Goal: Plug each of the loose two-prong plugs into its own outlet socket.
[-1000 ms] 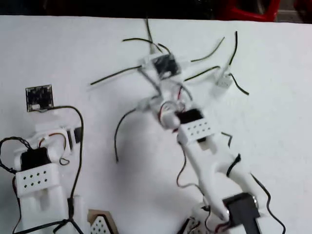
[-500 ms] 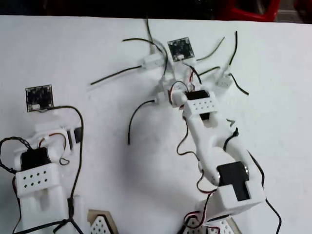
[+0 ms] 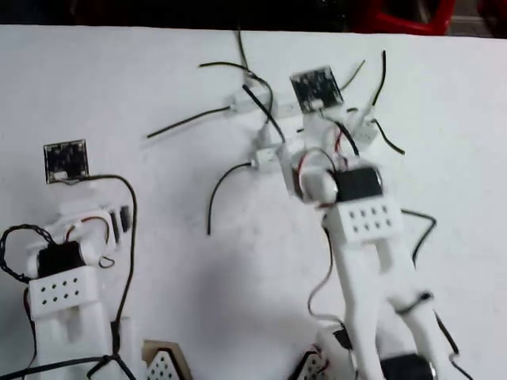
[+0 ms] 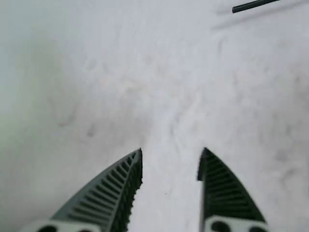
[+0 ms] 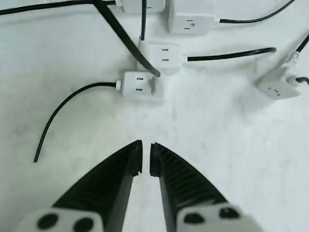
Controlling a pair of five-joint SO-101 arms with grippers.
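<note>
Right claw (image 5: 146,144) closed; outlet socket (image 5: 140,83) just beyond tips.

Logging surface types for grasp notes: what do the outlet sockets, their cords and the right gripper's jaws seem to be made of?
Outlet sockets: apparently moulded white plastic, smooth, with crisp edges and cut slots. Cords: black, likely rubber-sheathed wire, lying in loose curves. Right gripper: its jaws look like dark matte plastic, ribbed, possibly printed.
</note>
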